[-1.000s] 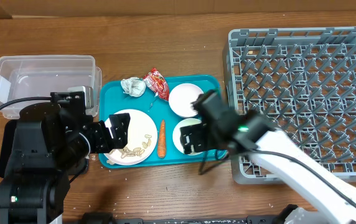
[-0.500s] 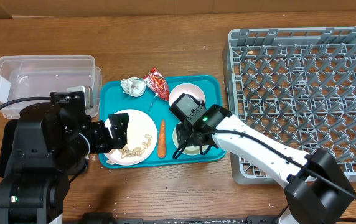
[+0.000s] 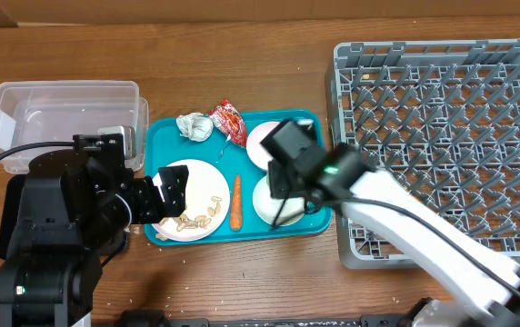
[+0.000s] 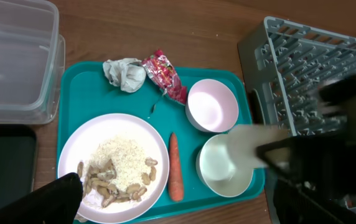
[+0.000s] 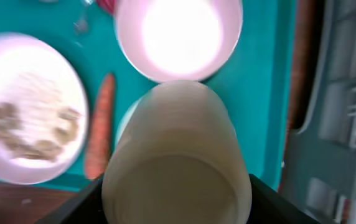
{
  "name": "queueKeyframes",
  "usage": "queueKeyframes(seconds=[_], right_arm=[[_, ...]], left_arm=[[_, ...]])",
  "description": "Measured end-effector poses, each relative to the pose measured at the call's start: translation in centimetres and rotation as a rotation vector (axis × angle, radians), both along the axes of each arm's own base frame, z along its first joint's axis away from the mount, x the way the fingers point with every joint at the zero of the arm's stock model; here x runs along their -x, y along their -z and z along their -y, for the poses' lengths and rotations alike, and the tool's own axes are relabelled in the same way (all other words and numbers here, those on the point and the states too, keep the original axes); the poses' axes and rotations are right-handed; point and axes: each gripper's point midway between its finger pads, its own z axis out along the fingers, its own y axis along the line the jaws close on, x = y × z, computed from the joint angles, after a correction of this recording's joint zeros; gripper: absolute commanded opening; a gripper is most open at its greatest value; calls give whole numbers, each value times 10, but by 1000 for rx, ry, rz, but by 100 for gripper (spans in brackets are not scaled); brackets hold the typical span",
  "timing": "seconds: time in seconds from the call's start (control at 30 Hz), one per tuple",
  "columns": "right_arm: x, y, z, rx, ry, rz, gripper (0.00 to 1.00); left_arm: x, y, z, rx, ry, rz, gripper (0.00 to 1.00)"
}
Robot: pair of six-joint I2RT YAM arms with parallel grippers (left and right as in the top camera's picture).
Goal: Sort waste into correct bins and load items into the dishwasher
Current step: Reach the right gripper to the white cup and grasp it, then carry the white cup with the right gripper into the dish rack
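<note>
The right gripper (image 5: pixel 177 202) has been moved away from just over the bowl (image 3: pixel 276 202) at the 4 o'clock corner of the teal tray (image 3: pixel 162 136), toward 12 o'clock. More of that bowl is now seen. The cup (image 5: pixel 177 143), held between the fingers, has been lifted above it.

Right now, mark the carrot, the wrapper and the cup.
Carrot (image 4: pixel 175 167), left wrist view, middle of the stick.
Wrapper (image 4: pixel 164 74), left wrist view, red crinkled centre.
Cup (image 5: pixel 177 143), right wrist view, its side wall.
</note>
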Motion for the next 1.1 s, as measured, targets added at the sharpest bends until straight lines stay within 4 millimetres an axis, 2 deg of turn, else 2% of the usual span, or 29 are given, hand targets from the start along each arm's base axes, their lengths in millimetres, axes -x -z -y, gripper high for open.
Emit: queueKeyframes(seconds=[0.1,0.17,0.27,0.37,0.47,0.57,0.77,0.83,0.9,1.0,1.1], right_arm=[[-3,-46,20,-63,47,91,60],[-4,-67,42,-80,98,140,62],[-5,-83,82,-61,195,175,63],[-10,-85,121,-20,305,176,63],[-18,-79,148,4,389,156,63],[-19,-64,159,33,410,98,63],[-18,-16,158,109,396,-61,63],[-15,0,158,132,394,-124,72],[-15,13,157,149,392,-170,75],[-15,23,155,157,394,-203,75],[-17,22,152,138,400,-194,75]], left_arm=[[0,0,0,0,0,0,100],[0,0,0,0,0,0,100],[0,0,0,0,0,0,100],[0,0,0,0,0,0,100],[0,0,0,0,0,0,100],[0,0,0,0,0,0,100],[0,0,0,1,1,-2,100],[1,1,1,5,6,-7,100],[2,1,2,8,9,-9,100],[2,1,2,9,10,-9,100],[2,1,3,11,12,-11,100]])
